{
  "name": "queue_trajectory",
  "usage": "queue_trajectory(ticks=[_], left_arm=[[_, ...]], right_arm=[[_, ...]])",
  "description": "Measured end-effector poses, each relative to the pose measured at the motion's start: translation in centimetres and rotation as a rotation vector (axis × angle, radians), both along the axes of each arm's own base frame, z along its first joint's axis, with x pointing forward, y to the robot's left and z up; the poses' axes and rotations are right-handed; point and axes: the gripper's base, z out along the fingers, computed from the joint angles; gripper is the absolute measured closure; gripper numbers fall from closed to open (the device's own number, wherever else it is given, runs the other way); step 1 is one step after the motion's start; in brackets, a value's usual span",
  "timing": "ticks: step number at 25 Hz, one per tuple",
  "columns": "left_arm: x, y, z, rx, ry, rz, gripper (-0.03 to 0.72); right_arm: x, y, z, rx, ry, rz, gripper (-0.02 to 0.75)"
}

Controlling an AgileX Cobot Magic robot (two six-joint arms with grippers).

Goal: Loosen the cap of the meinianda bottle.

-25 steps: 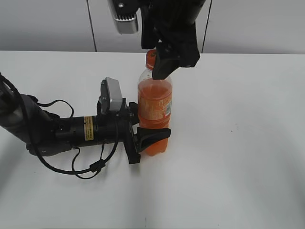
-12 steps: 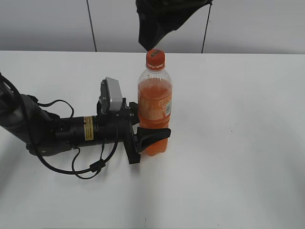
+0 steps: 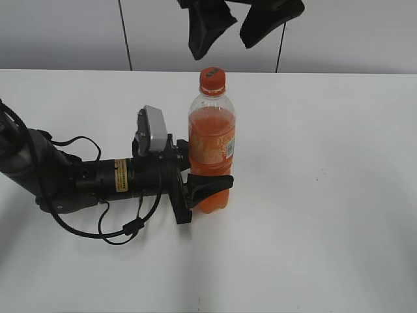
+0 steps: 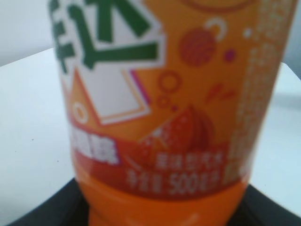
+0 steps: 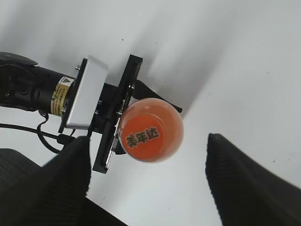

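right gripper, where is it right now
In the exterior view the right gripper hangs open at top centre, above the cap of the meinianda bottle, clear of it.

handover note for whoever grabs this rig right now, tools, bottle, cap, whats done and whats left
Left tool: closed around the lower body of the meinianda bottle, holding it upright on the white table.
Right tool: open, empty, above the bottle, clear of the cap.
Cap: on the neck, sitting straight; the right wrist view looks straight down on it.
Done: bottle secured. Whether the cap has been loosened cannot be told from the views.
Left: if the cap is tight, lower the right tool over it, grip and twist, then release the bottle.
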Motion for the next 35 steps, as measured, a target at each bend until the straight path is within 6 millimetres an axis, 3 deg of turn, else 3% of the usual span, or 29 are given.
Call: queue_trajectory(ticks=[13, 18, 23, 28, 35], left_arm=[[0.0, 0.0, 0.0, -0.001, 0.0, 0.002, 0.294], [0.0, 0.0, 0.0, -0.001, 0.0, 0.002, 0.294], [0.0, 0.0, 0.0, -0.001, 0.001, 0.003, 0.294], [0.0, 0.0, 0.0, -0.001, 0.002, 0.003, 0.294], [0.0, 0.0, 0.0, -0.001, 0.002, 0.003, 0.294]], right_arm=[[1.5, 1.3, -3.8, -0.06, 0.073, 0.008, 0.176], [1.6, 1.4, -3.8, -0.064, 0.07, 0.019, 0.284], [1.5, 1.4, -3.8, -0.067, 0.064, 0.045, 0.468], [1.5, 1.4, -3.8, -0.087, 0.039, 0.12, 0.468], [1.5, 1.5, -3.8, -0.15, -0.041, 0.366, 0.468]])
